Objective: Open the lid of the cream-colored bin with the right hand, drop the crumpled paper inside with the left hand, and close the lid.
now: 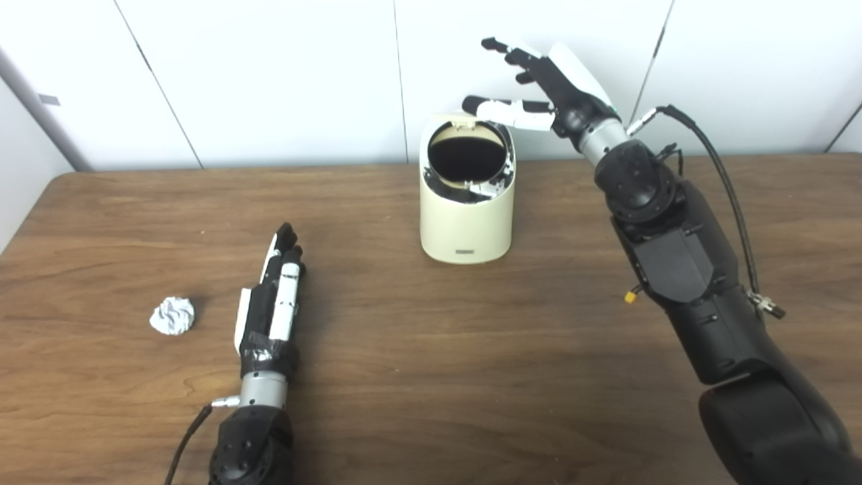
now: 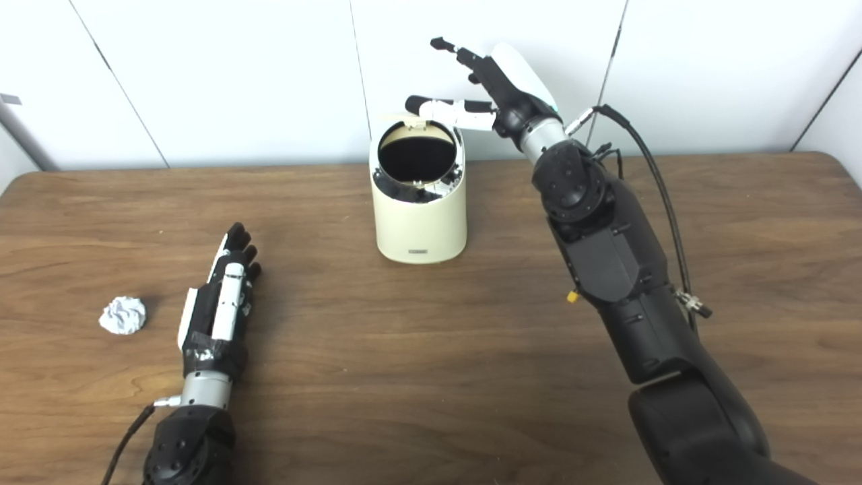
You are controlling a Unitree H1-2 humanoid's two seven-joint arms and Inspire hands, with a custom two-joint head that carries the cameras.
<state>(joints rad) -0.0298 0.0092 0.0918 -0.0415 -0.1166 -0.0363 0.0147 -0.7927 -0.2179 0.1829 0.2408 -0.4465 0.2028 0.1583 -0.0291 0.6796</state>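
The cream-colored bin [image 1: 466, 225] stands at the back middle of the table, its round mouth dark and uncovered, the lid swung up at the rear rim [image 1: 465, 122]. My right hand [image 1: 539, 81] hovers just above and behind the bin's right rim, fingers spread and holding nothing, the thumb reaching toward the raised lid. A crumpled white paper ball [image 1: 172, 315] lies on the table at the left. My left hand [image 1: 275, 303] rests flat on the wood a little to the right of the paper, fingers straight and empty, not touching it.
The brown wooden table [image 1: 431, 377] runs the full width, its far edge against white wall panels [image 1: 283, 74]. A black cable [image 1: 727, 182] loops off the right forearm.
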